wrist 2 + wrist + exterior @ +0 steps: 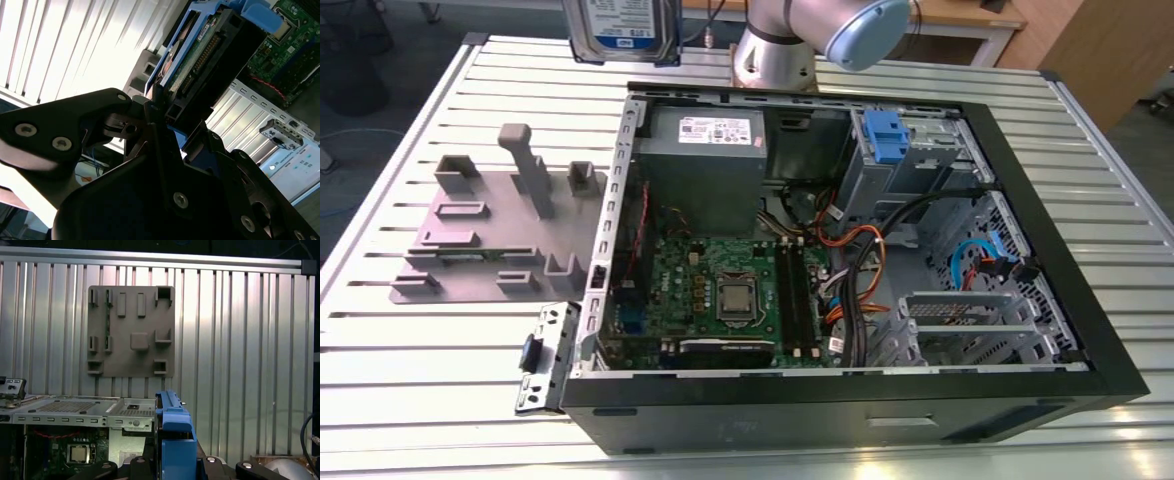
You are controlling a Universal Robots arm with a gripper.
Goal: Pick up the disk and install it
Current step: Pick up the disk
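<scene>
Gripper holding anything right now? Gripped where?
Yes. The gripper is shut on the disk, clamped across its blue bracket at the end nearest the wrist.

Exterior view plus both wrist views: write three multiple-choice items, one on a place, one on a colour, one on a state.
1. Where is the flat silver-metal disk with the white-and-blue label? A in a drive bay; B raised in the black gripper; C on the floor.
2. Colour of the plastic frame clipped around it? A red; B blue; C yellow.
3. The black metal computer case is: A open, green motherboard showing; B closed; C overturned.
Key: B, it hangs aloft in the exterior view; B, blue in both wrist views; A, board exposed.
</scene>
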